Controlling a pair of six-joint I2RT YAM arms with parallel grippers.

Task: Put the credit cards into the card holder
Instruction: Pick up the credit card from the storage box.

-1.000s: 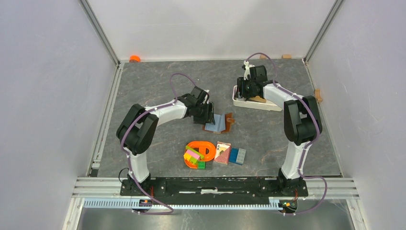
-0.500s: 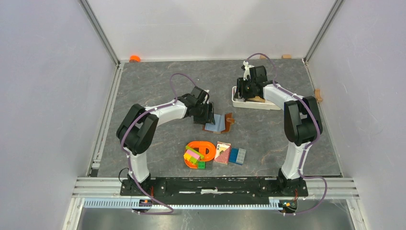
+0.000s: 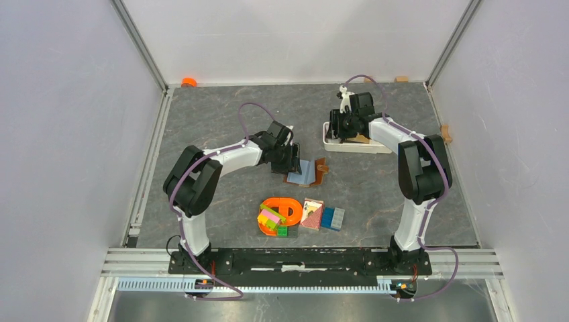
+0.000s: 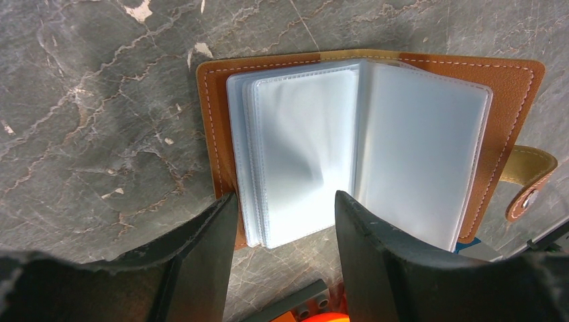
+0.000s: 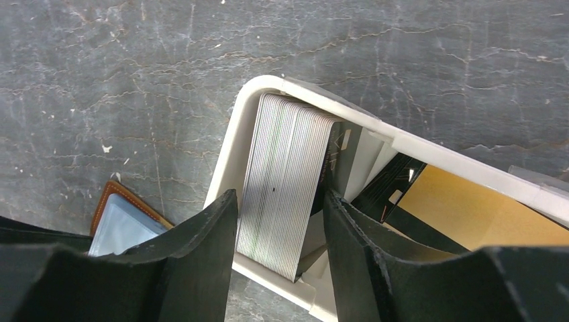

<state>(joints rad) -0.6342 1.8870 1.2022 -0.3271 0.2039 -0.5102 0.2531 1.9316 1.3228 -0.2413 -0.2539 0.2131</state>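
Note:
The card holder (image 4: pixel 376 144) lies open on the table, brown leather with clear plastic sleeves and a clasp tab at the right; it also shows in the top view (image 3: pixel 307 172) and in the right wrist view (image 5: pixel 124 225). My left gripper (image 4: pixel 285 201) is open just above the holder's near edge, holding nothing; in the top view it (image 3: pixel 287 161) is at the holder's left side. A stack of pale thin credit cards (image 5: pixel 285 184) stands on edge in the left end of a white tray (image 5: pixel 231 154). My right gripper (image 5: pixel 280 198) is open, its jaws straddling the stack.
A black and gold card (image 5: pixel 456 208) lies in the tray's other part. Near the table's front sit an orange ring toy with coloured blocks (image 3: pixel 278 215), a red playing-card pack (image 3: pixel 311 213) and blue blocks (image 3: pixel 333 218). An orange cap (image 3: pixel 189 82) lies at the back left.
My right gripper has shifted slightly over the left end of the tray. The left arm and the card holder have not moved.

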